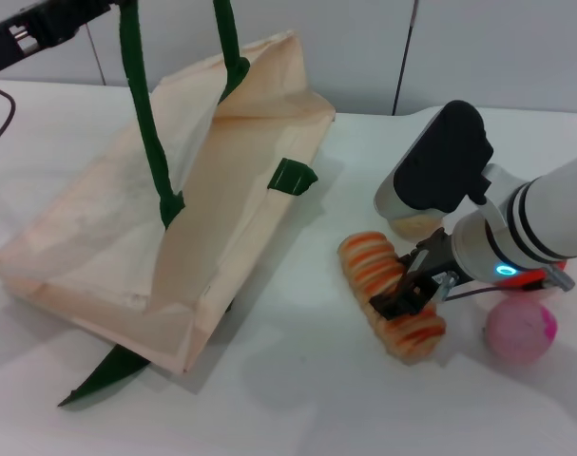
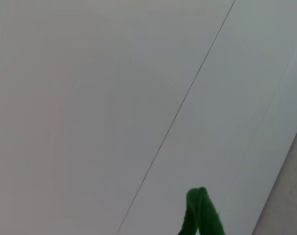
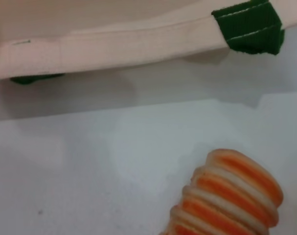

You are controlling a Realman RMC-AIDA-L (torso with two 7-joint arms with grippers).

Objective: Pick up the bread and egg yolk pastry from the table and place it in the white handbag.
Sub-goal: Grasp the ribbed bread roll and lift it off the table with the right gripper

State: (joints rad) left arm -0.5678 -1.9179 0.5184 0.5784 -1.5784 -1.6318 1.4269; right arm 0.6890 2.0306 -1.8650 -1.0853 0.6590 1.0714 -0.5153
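The first step of the task, the pick-up of the bread (image 1: 391, 295), is judged to be in hand. The striped loaf is seen lying on the white bench (image 1: 298, 399), to the right of the white handbag (image 1: 155, 228) and near it, and the right hand (image 1: 409, 292) is set down upon the loaf's middle, its dark fingers placed against the ridged crust. Whether the loaf is already clenched or only touched cannot be told, since the fingertips are partly masked by the wrist housing. The bag's mouth is held open upward by its green handles (image 1: 145, 114), which are drawn taut toward the left arm at the upper left corner; the left hand is closed on a handle. In the right wrist view the near end of the loaf and the bag's hem with a green tab (image 3: 248, 25) are seen. Next, a firm closure, a lift and a carry leftward over the bag's open edge would be called for. A pale rounded object is half hidden behind the right arm; it may be the egg yolk pastry (image 1: 416, 224), but this cannot be confirmed. A pink ball (image 1: 521, 330) lies just beside the wrist.
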